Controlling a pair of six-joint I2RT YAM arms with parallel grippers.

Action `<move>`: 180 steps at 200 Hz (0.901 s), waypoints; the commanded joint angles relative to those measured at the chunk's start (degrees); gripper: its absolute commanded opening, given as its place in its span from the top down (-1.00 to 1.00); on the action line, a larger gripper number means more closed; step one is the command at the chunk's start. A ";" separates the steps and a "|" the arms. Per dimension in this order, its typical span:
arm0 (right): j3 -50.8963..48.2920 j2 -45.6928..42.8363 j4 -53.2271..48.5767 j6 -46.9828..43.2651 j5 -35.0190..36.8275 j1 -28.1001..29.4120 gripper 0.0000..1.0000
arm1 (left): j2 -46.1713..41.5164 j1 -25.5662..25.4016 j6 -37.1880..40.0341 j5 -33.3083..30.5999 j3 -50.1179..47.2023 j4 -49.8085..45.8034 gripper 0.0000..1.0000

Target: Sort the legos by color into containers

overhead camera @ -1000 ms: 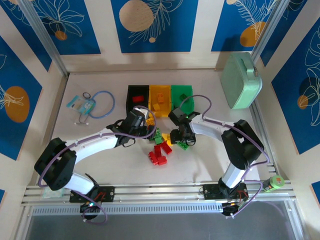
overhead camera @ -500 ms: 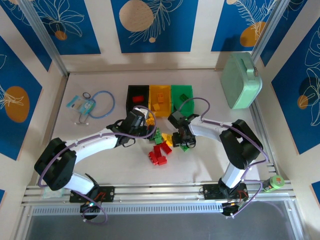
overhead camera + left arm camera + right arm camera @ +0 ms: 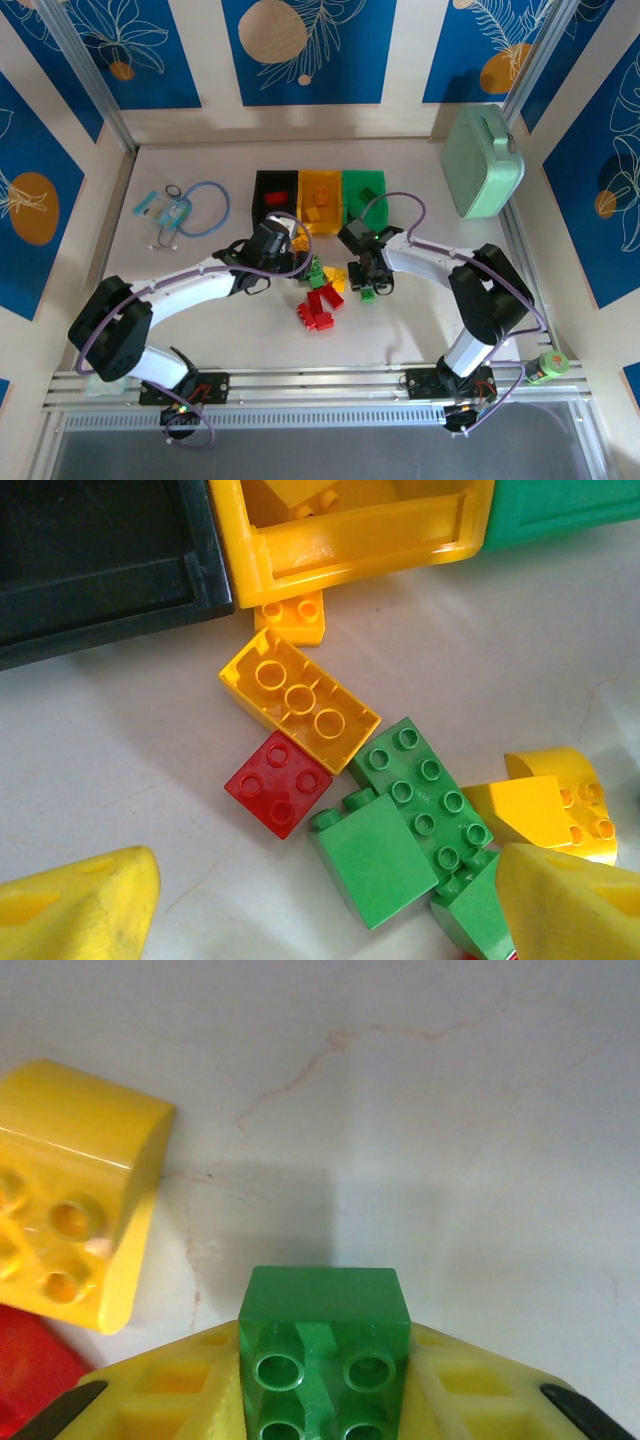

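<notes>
Pinched between the yellow fingers of the right claw: a green lego, glossy and square, four round studs facing the wrist camera, near edge cut off by the frame; cannot tell whether resting on the surface or lifted. From above, that claw at the right edge of the loose legos on the pale bench, on the arms' side of the green bin. Beside the pinched piece, apart from it: a yellow lego with a rounded top and a red piece too cropped to make out. Left claw spread wide above a hollow-side-up yellow brick, a red square brick touching it, and a long green brick. Behind those, black bin and yellow bin, smooth moulded plastic, only partly in frame.
</notes>
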 commanded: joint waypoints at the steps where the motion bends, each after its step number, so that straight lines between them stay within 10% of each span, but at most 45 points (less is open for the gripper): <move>1: 5.38 -1.97 -1.85 -0.93 0.39 -1.92 0.31 | -1.90 0.32 0.32 -0.38 -1.34 0.22 -0.73; 112: 43.61 19.49 -8.46 -8.81 -1.70 -16.49 0.29 | -14.84 -0.52 -5.66 -0.97 -14.34 -2.34 -0.69; 140: 54.45 24.90 -13.54 -8.43 -1.03 -16.42 -0.42 | -16.04 -0.51 -5.72 -1.34 -14.76 -3.08 -0.69; 180: 46.69 18.90 -8.32 -7.66 0.36 -13.48 -0.54 | -15.18 -0.47 -5.41 -0.88 -13.79 -1.93 -0.69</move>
